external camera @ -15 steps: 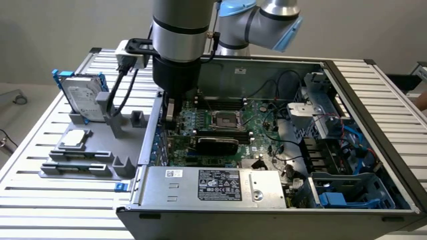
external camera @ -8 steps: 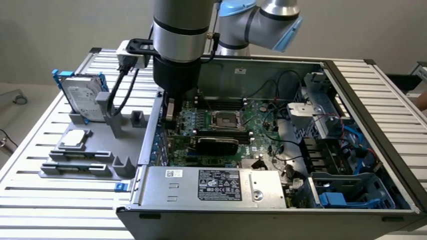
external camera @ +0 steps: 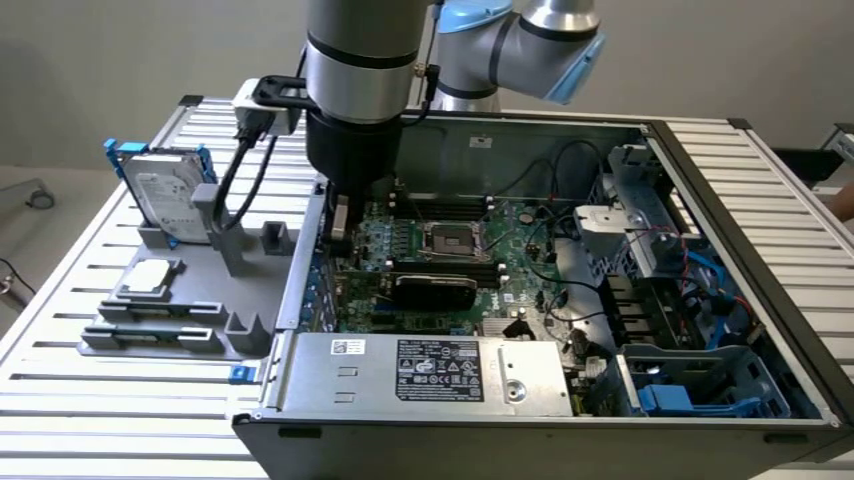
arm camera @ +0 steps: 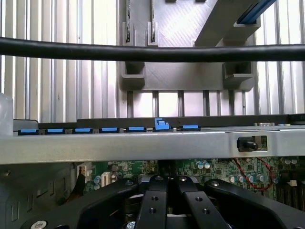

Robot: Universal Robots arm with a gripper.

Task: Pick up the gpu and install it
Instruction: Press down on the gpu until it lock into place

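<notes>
Across the lower and right of the exterior view: an open computer case, lid off, dark rim running along its far and right edges. Under it and out to both sides, a slatted metal table, bare slats free at lower left and far right. Plain grey wall behind.

Down from top centre: the robot arm, thick dark column dropped into the case's left part, close against the left wall, little room on that side. Green motherboard on the case floor, CPU socket near its middle. Silver power supply along the near edge.

Seated across the board just below the socket: the gpu, black cooler facing out, lying edge-on in its slot, right of the arm's lower end and apart from it.

At left on the table: a grey parts holder, with a hard drive in a blue frame standing upright at its far end.

In the wrist view, gripper low in frame, black fingers pressed together, nothing between them, motherboard just beyond; the case's silver edge with blue tabs crossing mid-frame.
</notes>
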